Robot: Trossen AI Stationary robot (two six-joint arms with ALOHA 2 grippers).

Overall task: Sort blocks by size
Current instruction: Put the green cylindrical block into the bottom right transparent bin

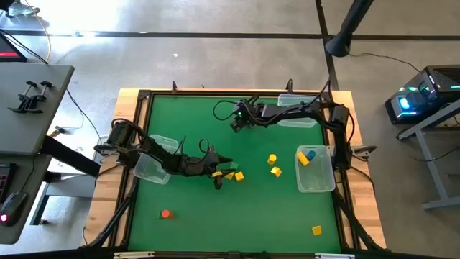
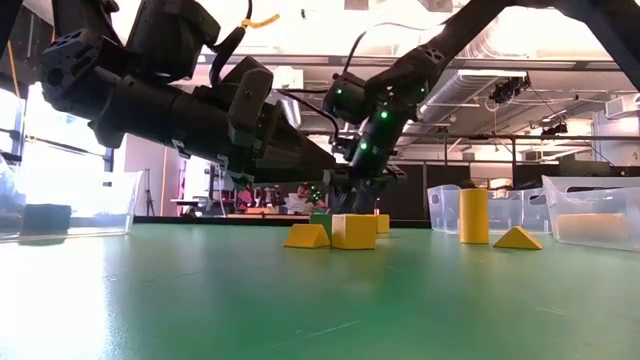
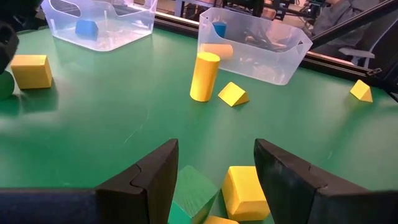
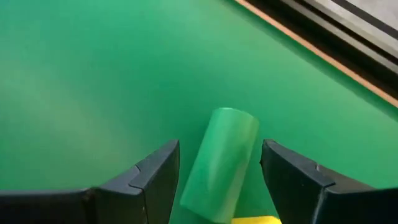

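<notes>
I see a matt green mat (image 3: 124, 118) beyond my left gripper's (image 3: 214, 180) dark, matt plastic fingers (image 3: 149, 186). Between the jaws lie a smooth, matt yellow block (image 3: 245, 193) and a green block (image 3: 196, 196). Clear, glossy plastic bins (image 3: 255, 43) stand farther ahead. Between my right gripper's (image 4: 217, 180) jaws lies a smooth, faintly sheened green cylinder (image 4: 221, 162).

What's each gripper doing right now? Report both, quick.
Left gripper: open, holding nothing, low over a green block and yellow block.
Right gripper: open around a green cylinder, not clamped.
</notes>
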